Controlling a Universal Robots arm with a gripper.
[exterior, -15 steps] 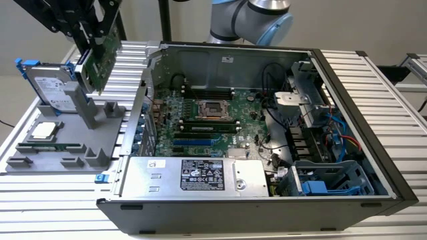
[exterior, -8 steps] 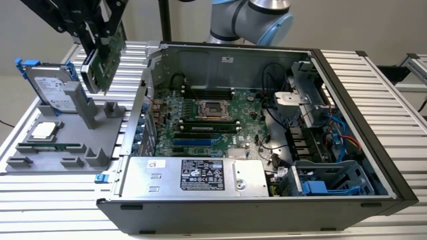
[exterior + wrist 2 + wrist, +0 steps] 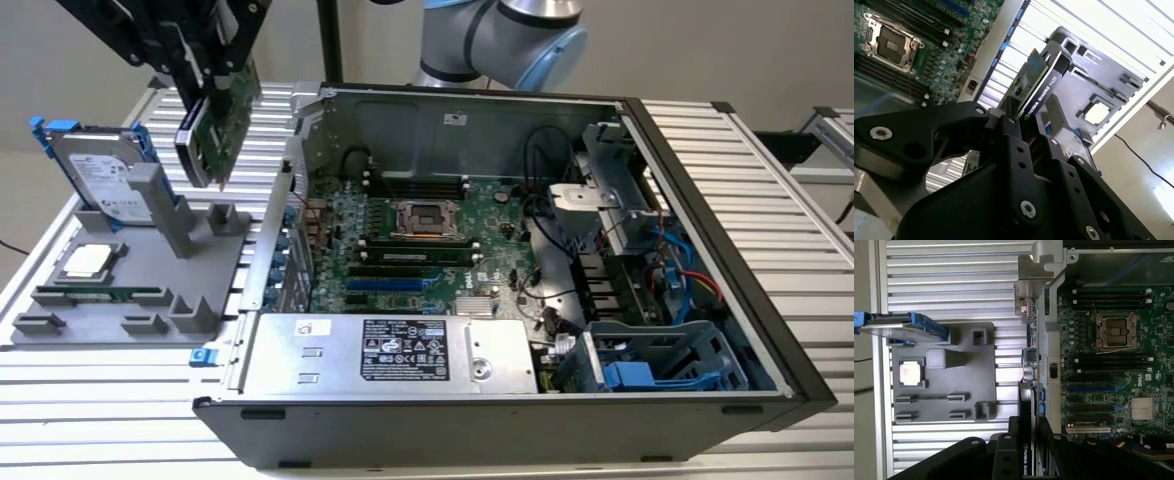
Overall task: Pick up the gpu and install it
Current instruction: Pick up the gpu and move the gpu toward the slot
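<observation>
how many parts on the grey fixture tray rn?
3: hard drive standing at the back, processor chip flat mid-tray, memory stick lying near the front edge. The gpu is in the gripper, off the tray.

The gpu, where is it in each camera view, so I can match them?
Exterior view: the gpu hangs at the exterior view's upper left, clamped in the pincer, above the grey holder.
Second wrist view: the gpu juts from the pincer, toward the grey holder.
First wrist view: the gpu is edge-on, beside the case wall.
Shared landmark: the processor socket.
</observation>
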